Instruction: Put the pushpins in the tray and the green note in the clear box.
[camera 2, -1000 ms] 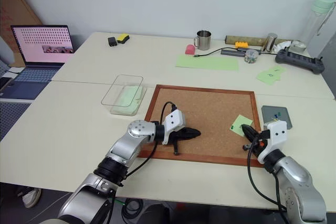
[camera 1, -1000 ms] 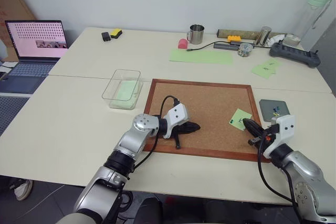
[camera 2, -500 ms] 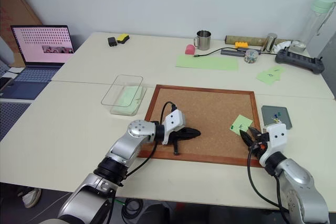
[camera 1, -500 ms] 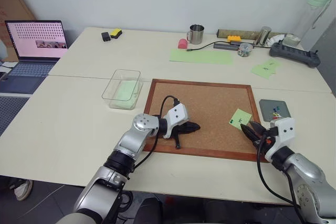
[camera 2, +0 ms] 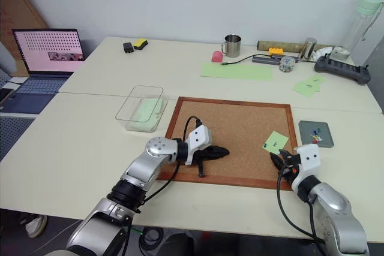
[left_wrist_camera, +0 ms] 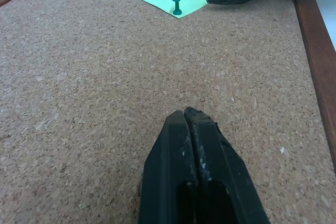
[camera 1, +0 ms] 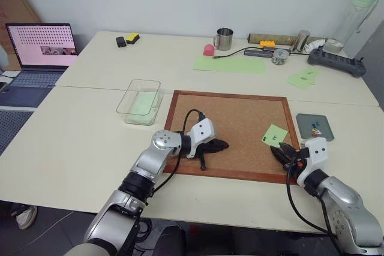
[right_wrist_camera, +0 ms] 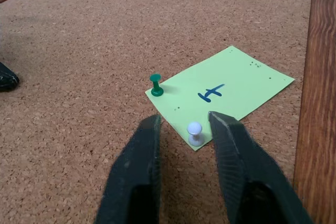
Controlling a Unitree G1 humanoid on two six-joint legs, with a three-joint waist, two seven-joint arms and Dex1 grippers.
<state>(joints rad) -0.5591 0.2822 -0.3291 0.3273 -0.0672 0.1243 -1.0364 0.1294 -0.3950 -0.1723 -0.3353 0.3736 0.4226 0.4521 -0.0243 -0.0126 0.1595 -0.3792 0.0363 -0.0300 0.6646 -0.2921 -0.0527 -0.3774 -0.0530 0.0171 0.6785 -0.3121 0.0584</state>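
Pins hold the green note to the cork board, so they must come out first. The right tool is low over the board with its two fingers spread a little, and the white pin stands between the fingertips, at the note's near corner. I judge the step in hand is to take this white pin.

To do it well, the fingers should close on the pin's head, not on the paper, and then pull straight up from the cork, so the note does not tear or lift with it. The green pin stands at the next corner, just beyond the left fingertip, and it must not be knocked.

The grey tray lies on the desk just right of the board, near this arm, with a few coloured pins already in it. The clear box is at the board's left side, well apart from the note.

The left tool rests on the cork, fingers pressed together and holding nothing.
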